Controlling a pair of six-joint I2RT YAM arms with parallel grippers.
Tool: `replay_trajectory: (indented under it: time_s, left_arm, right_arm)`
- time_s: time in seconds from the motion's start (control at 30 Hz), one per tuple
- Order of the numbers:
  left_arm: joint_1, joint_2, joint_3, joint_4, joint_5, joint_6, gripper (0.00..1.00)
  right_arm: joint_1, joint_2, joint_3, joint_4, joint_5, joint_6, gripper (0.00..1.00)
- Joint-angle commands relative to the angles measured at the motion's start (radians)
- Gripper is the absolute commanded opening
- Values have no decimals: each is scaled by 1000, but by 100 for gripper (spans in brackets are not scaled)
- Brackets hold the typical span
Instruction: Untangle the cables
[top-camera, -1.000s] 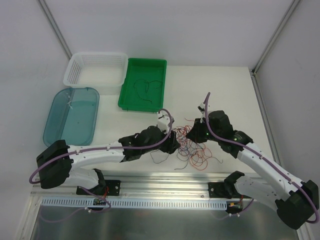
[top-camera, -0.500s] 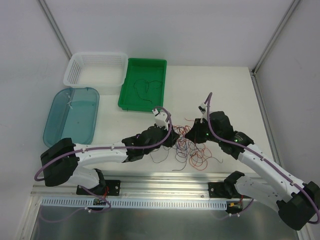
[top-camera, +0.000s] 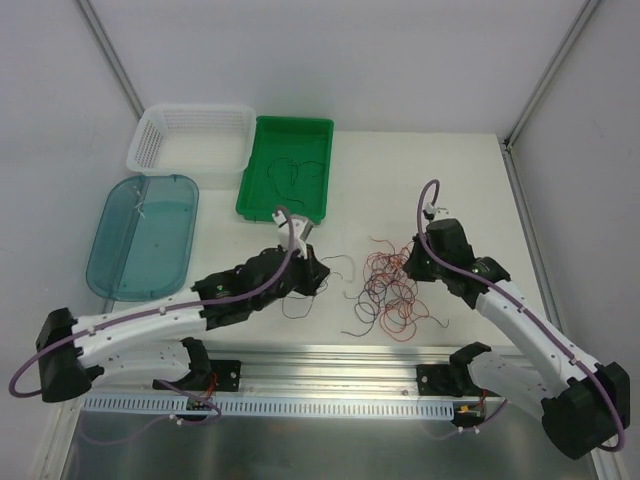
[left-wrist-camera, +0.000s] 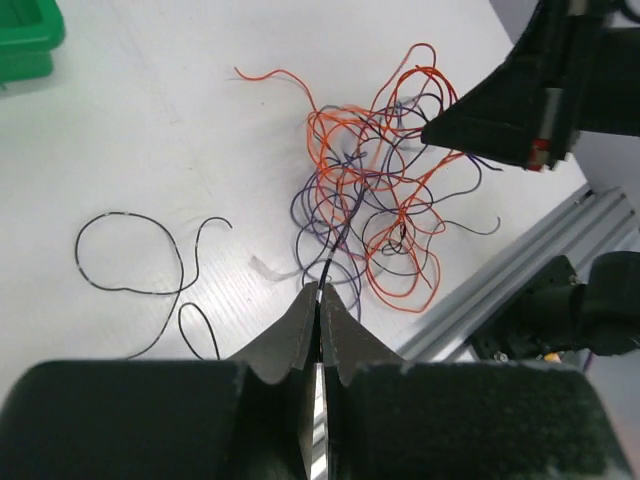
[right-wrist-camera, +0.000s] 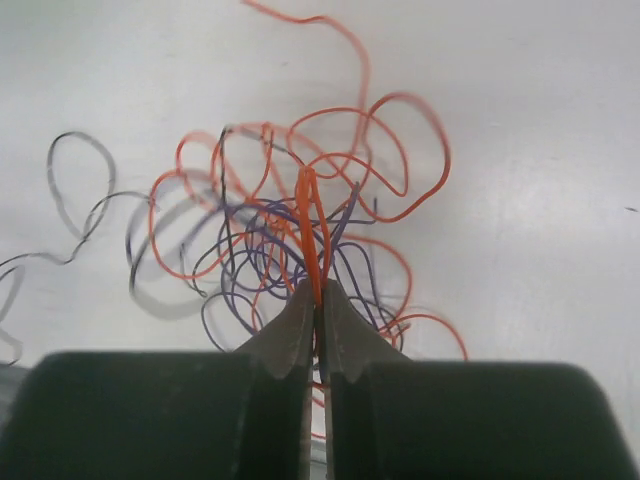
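1. Tangle of hair-thin red-orange, purple and black cables (top-camera: 388, 290) is lying on the white tabletop (top-camera: 450, 180), lower centre of the top view.
2. Left end effector (left-wrist-camera: 318, 292) is clenching a dark strand (left-wrist-camera: 340, 235) free of the tangle.
3. Right end effector (right-wrist-camera: 318, 288) is pinching a red-orange loop (right-wrist-camera: 310, 220) at the tangle's upper right edge.

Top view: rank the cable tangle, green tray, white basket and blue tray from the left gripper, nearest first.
1. The tangle of thin red-orange, purple and black cables, right beside the left gripper.
2. The green plastic tray, just behind.
3. The white slotted basket, back left, and the translucent blue tray, left: too close to call.
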Motion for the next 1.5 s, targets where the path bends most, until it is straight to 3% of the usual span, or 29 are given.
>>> replay_trajectory:
  time_s: [0.0,0.17,0.27,0.43,0.53,0.63,0.67,0.73,0.77,0.83,0.9,1.13,1.47]
  left_arm:
    - [39,-155,72,-258,-29,-7,0]
    - [243,-324,118,-456,-20,22,0]
    - [325,-345,175,-530,35,60,0]
    - [329,-252,167,-548,100,56,0]
    - [329,-197,124,-542,115,33,0]
    - [329,-142,101,-519,144,22,0]
    - [329,-135,121,-517,150,30,0]
    - [329,-128,158,-519,155,66,0]
    - [329,-126,213,-524,155,82,0]
    - [333,-109,283,-539,147,131,0]
    - [336,-83,423,-575,144,165,0]
    - [371,73,814,-619,121,358,0]
    - [458,346,1383,-623,136,519,0]
  right_arm:
    - [-107,7,-3,-63,52,-2,1]
    - [-213,10,-4,-105,29,5,1]
    - [-246,18,6,-106,-11,-1,1]
    - [-240,90,12,-94,-88,-22,3]
    - [-215,154,8,-90,-111,-37,10]
    - [-172,191,9,-93,-97,-51,29]
    - [-160,190,11,-94,-96,-54,44]
    - [-128,171,22,-105,-79,-60,59]
    - [-115,161,26,-110,-70,-65,74]
    - [-82,129,49,-136,-62,-80,90]
    - [-49,110,69,-155,-21,-88,98]
    - [-9,-31,94,-229,16,-96,97]
    - [-3,-183,117,-307,-14,-96,97]
